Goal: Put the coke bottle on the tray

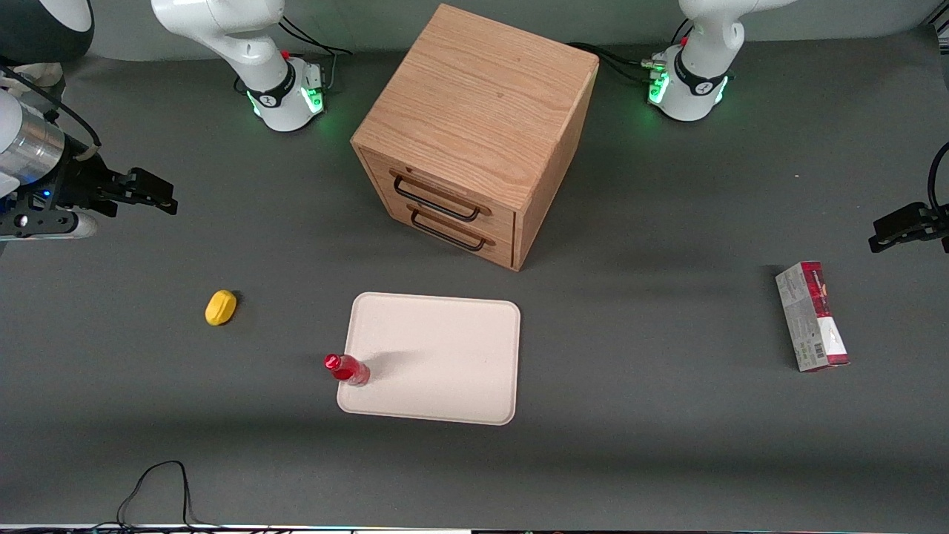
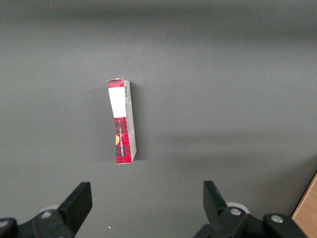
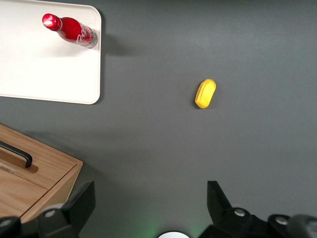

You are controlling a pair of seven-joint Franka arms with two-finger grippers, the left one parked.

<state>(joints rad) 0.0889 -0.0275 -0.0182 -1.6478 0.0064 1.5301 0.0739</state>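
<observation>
The coke bottle (image 1: 347,368) is small, glossy red with a red cap. It stands upright on the tray (image 1: 445,356), at the tray's corner nearest the front camera toward the working arm's end. It also shows in the right wrist view (image 3: 74,31) on the tray's corner (image 3: 44,74). My gripper (image 1: 152,194) is open and empty, raised high above the table at the working arm's end, well away from the bottle. Its two black fingers (image 3: 79,203) stand wide apart with only bare table between them.
A yellow lump (image 1: 221,307) lies on the table between my gripper and the tray. A wooden two-drawer cabinet (image 1: 474,133) stands farther from the front camera than the tray. A red-and-grey carton (image 1: 812,317) lies toward the parked arm's end. A black cable (image 1: 159,489) loops at the table's front edge.
</observation>
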